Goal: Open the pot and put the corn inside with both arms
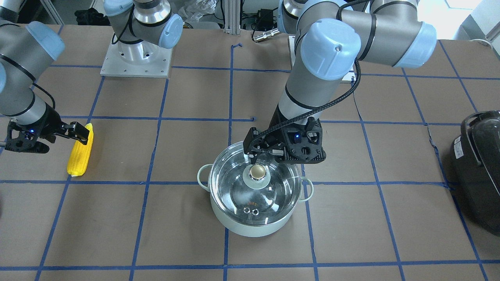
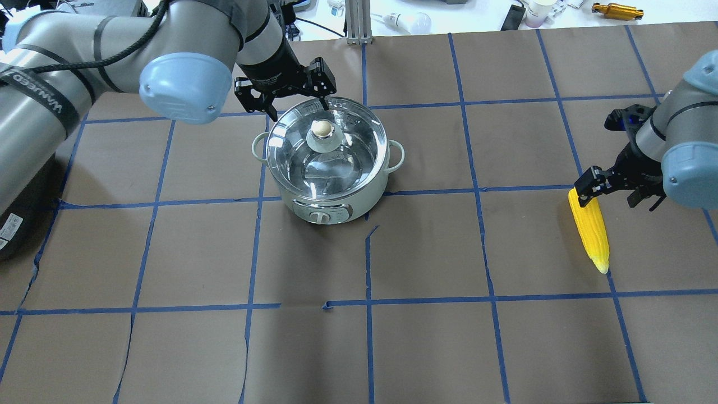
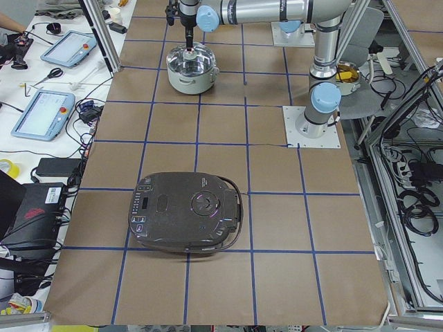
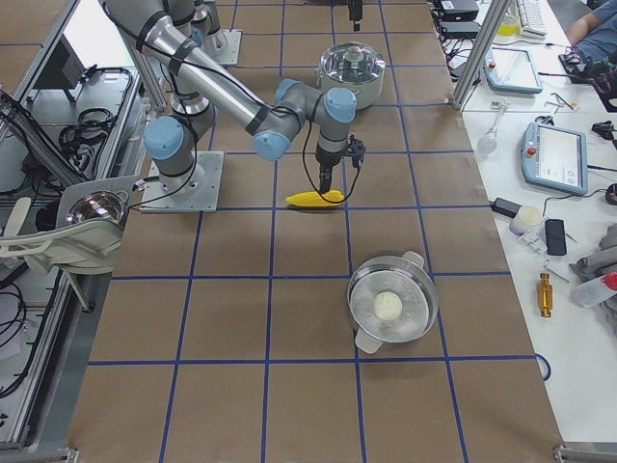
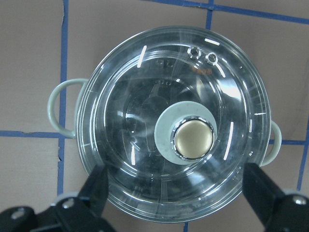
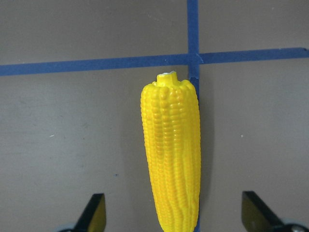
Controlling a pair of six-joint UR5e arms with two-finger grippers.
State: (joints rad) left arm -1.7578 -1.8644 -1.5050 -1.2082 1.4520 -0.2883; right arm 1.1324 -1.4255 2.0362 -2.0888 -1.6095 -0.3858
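Though my left gripper and right gripper hover spread-jawed, the round mint-white pot is lidded, the yellow corn cob well apart from it

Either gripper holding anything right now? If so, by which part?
Nothing is held. The left gripper is open above the lid knob, and the right gripper is open above the corn, which lies on the table.
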